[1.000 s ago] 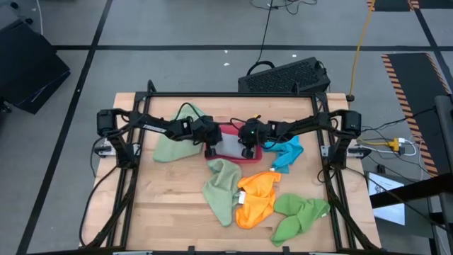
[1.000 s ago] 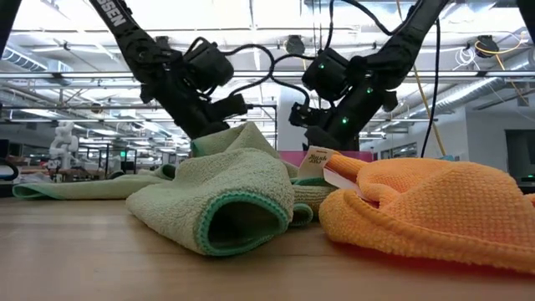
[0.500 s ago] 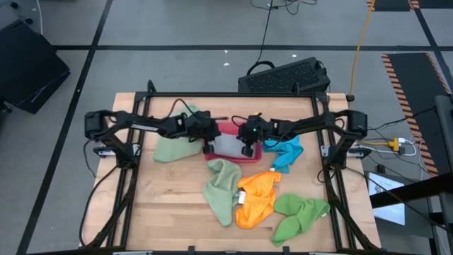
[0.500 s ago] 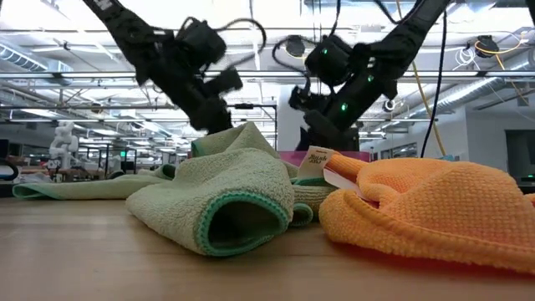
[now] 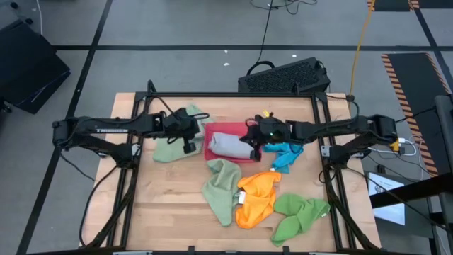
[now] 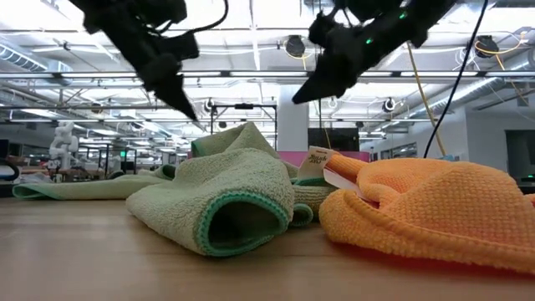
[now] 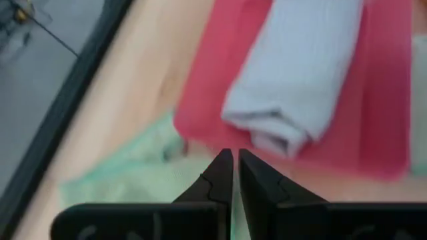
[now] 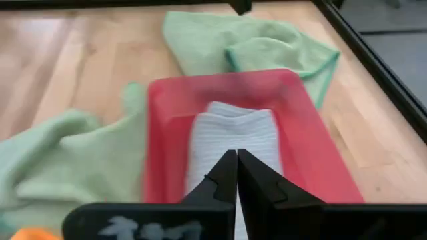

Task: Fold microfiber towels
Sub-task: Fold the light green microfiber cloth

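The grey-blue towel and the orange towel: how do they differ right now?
The grey-blue towel is folded into a neat compact bundle; the orange towel lies crumpled and loose. The grey-blue one sits inside the red tray, while the orange one rests on the bare wooden table, overlapping a sage green towel. The orange one also spreads wider. Both are soft, plain-coloured cloths, and neither is held by a claw.

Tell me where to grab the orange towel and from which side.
Grip the orange towel at its upper corner near the white tag, coming straight down from above. It lies crumpled, pressed against the sage green towel and bright green towel, so that raised edge looks freest.
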